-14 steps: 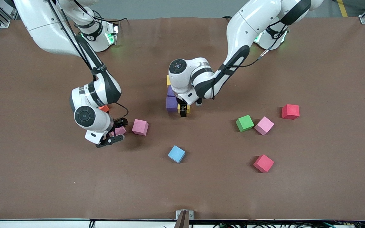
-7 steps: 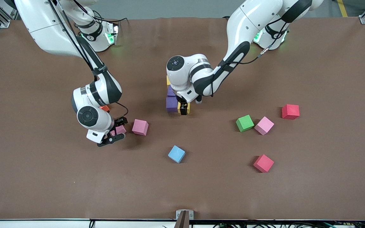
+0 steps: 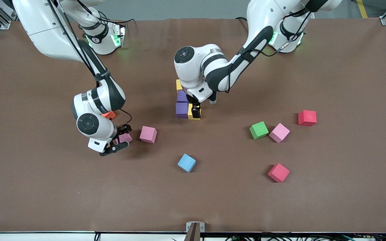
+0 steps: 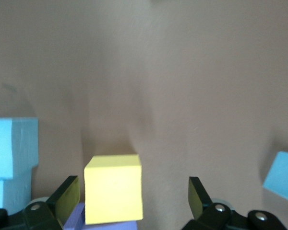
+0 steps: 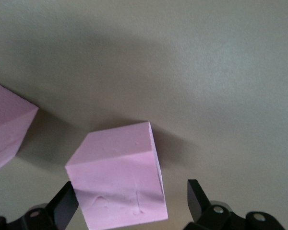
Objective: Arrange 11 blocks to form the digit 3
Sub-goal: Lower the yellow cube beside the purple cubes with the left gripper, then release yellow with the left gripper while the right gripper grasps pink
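Observation:
Four blocks stand together mid-table: a yellow one (image 3: 178,84), two purple ones (image 3: 181,96) (image 3: 181,109), and a yellow block (image 3: 193,114) beside the nearer purple. My left gripper (image 3: 195,111) hangs open well above that yellow block (image 4: 113,187), which sits free below the fingers (image 4: 67,195), closer to one. My right gripper (image 3: 121,138) is low and open around a pink block (image 3: 126,137) (image 5: 117,179), not pinching it. A second pink block (image 3: 148,134) (image 5: 7,127) lies beside it.
Loose blocks: orange (image 3: 109,115) by the right wrist, light blue (image 3: 187,163) nearer the camera, green (image 3: 258,130), pink (image 3: 279,132) and two red (image 3: 307,117) (image 3: 278,172) toward the left arm's end. Light blue blocks (image 4: 12,143) show beside the group in the left wrist view.
My left gripper has risen and drawn back toward its base, leaving the yellow block on the table. The right gripper has shifted slightly and stays around the pink block.

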Robot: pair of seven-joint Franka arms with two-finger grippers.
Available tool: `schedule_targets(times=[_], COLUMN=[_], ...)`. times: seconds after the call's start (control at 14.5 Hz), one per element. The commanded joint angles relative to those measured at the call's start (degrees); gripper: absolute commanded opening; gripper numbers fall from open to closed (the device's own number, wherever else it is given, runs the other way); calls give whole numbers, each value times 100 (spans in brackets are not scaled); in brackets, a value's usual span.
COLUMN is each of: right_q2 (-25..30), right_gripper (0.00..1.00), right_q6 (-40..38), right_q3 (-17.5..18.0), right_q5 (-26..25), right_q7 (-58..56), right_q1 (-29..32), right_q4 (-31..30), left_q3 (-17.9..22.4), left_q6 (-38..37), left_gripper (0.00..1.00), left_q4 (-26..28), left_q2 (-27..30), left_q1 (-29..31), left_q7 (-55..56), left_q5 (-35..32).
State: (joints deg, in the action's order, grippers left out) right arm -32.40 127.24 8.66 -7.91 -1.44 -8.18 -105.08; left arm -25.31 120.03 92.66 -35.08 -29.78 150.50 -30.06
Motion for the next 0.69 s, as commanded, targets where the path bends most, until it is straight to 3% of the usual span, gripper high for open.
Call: schedule_targets(times=[0.0,0.07,0.21,0.41,0.55,0.62], right_q2=[-38,-38,-47,-73,-82,-73], right_gripper=[100,100,90,68,43,42], right_q6=[161,161,196,214,214,205], right_q3=[48,48,40,48,48,40], right_q5=[-97,-97,-97,-97,-97,-97], right_q7=[-15,-23,-23,-23,-23,-23], right_q1=[1,-34,-43,-52,-52,-43], right_q4=[-91,-91,-91,-91,-91,-83], left_q3=[-44,-45,-62,-141,-255,-334], left_q6=[-207,-199,-208,-216,-243,-312], left_gripper=[100,100,100,100,100,100], left_q4=[112,112,130,191,331,393], left_q2=[282,326,405,537,590,590], left_q1=[472,621,981,1447,1834,2062], left_q7=[-940,-1283,-2091,-3645,-4718,-5271], left_q5=[150,150,158,159,220,220])
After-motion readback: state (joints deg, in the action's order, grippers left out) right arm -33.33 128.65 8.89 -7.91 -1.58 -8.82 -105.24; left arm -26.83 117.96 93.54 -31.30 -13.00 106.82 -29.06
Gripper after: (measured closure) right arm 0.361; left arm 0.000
